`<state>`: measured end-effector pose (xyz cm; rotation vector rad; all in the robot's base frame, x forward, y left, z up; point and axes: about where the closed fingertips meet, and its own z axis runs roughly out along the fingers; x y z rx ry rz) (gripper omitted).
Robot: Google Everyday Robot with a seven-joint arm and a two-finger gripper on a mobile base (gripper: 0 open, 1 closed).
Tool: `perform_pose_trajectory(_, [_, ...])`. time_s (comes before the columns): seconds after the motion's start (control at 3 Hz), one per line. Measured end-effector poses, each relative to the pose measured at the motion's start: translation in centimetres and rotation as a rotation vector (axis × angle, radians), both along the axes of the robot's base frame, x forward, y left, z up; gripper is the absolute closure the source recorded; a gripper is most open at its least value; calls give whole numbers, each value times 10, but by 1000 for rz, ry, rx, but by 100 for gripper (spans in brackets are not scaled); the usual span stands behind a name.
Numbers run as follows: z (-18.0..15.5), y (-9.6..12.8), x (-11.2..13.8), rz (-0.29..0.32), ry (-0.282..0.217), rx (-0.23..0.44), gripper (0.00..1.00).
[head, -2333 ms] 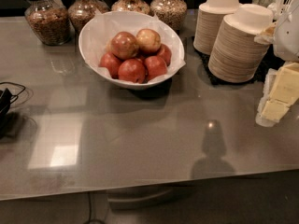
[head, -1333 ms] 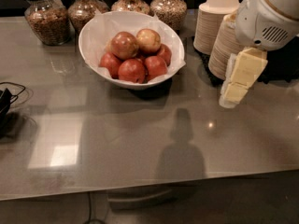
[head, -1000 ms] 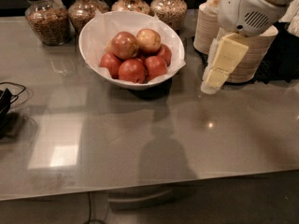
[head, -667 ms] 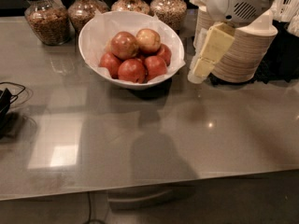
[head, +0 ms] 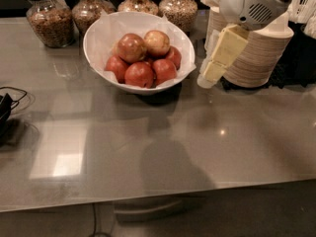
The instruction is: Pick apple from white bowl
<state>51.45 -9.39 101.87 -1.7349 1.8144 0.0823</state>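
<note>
Hovering beside the glossy white bowl (head: 98,38), the cream tool (head: 207,77), its jaws wide open, should clear the rim before descending onto the pale yellowish-tan apple (head: 157,42).

The glossy white bowl (head: 100,42) is sitting on the smooth, reflective surface (head: 232,152); the matt cream plastic pincer (head: 207,77) is hovering beside its rim.

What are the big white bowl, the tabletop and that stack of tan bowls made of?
The white bowl looks like glazed ceramic: glossy, with soft highlights, though it could be melamine. The table seems polished stone or laminate, grey and reflecting light. The stacked tan bowls look like matte paper, thin-edged. The gripper, just right of the white bowl, appears cream plastic.
</note>
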Motion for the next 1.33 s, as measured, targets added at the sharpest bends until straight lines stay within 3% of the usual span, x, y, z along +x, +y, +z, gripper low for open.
perform_pose_trajectory(0.67, [-15,18,49,36,-48,238,0])
perform_pose_trajectory(1.33, [-26,37,92,48,-36,305,8])
